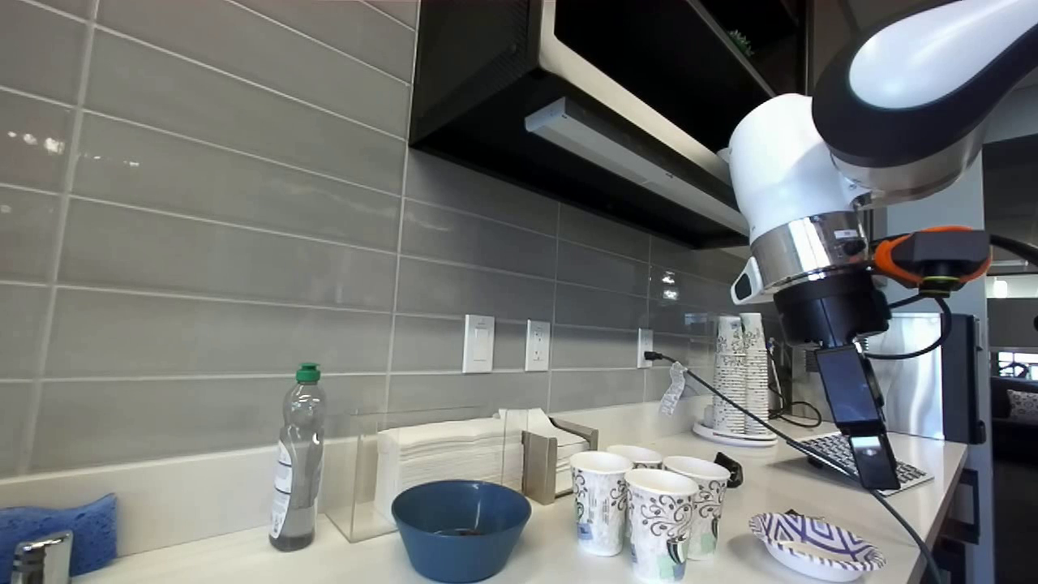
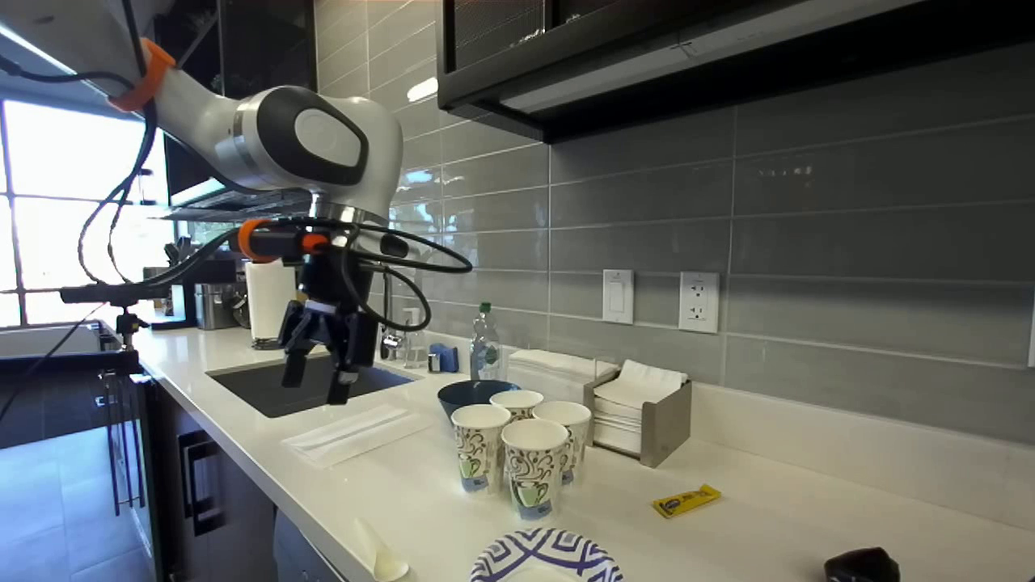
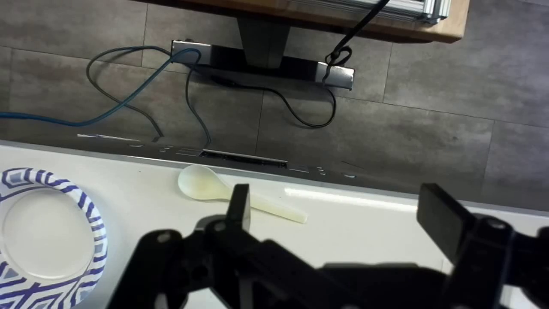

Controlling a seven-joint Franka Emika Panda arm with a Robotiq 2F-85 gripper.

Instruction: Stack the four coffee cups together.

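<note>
The four white patterned coffee cups stand upright and separate in a tight cluster on the counter: a left cup (image 2: 477, 449), a back cup (image 2: 517, 402), a front cup (image 2: 534, 470) and a right cup (image 2: 571, 440). They also show in an exterior view as a left cup (image 1: 600, 504), a back cup (image 1: 635, 456), a front cup (image 1: 659, 531) and a right cup (image 1: 704, 507). My gripper (image 2: 317, 386) hangs in the air above the counter, apart from the cups. In the wrist view, the gripper (image 3: 336, 210) is open with nothing between its fingers; no cup shows there.
A blue bowl (image 1: 461, 531) stands close to the cups, with a napkin holder (image 2: 667, 420) behind. A patterned dish (image 3: 99, 240) and a pale spoon (image 3: 203, 182) lie near the counter's front edge. A plastic bottle (image 1: 298, 462) stands by the wall; a cabinet (image 1: 486, 73) overhangs.
</note>
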